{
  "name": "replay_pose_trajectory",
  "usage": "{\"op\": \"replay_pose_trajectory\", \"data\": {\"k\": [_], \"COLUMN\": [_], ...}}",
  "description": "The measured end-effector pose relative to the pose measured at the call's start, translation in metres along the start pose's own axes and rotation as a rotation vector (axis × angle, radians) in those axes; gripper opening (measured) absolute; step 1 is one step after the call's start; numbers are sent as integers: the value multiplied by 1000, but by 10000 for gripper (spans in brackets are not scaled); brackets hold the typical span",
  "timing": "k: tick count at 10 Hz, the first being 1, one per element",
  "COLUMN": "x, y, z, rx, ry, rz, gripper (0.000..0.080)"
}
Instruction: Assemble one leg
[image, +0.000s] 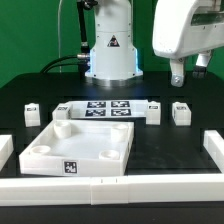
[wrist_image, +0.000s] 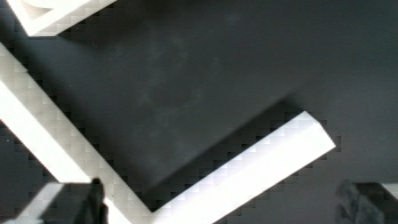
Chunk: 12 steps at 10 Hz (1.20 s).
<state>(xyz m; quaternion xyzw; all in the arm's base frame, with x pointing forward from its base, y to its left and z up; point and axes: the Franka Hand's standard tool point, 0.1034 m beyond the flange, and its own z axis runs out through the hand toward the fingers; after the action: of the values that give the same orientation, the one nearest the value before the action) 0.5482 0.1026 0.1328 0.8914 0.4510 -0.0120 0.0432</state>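
Observation:
Several small white legs with marker tags stand on the black table in the exterior view: two at the left (image: 32, 112) (image: 62, 110) and two at the right (image: 153, 108) (image: 181, 113). The large white panel (image: 80, 146) with round corner sockets lies at the front left. My gripper (image: 189, 72) hangs open and empty high above the right-hand border strip, touching nothing. In the wrist view my gripper (wrist_image: 217, 205) shows only dark fingertips (wrist_image: 63, 205) at the frame's edge, over bare table and white strips. No leg shows there.
The marker board (image: 108, 108) lies in front of the robot base (image: 110, 55). Long white border strips run along the front (image: 110, 186), the exterior view's left (image: 5, 150) and right (image: 213, 148). In the wrist view two strips (wrist_image: 54, 120) (wrist_image: 267, 150) meet at a corner.

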Motion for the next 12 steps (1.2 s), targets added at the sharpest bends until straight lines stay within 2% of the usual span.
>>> {"op": "replay_pose_trajectory", "data": {"k": [9, 10, 12], "x": [-3, -16, -71], "y": [0, -3, -20], "z": [3, 6, 29], "rx": [3, -7, -9], "ry": [0, 21, 73], "rz": [-11, -71, -220], "gripper": [650, 650, 650]}}
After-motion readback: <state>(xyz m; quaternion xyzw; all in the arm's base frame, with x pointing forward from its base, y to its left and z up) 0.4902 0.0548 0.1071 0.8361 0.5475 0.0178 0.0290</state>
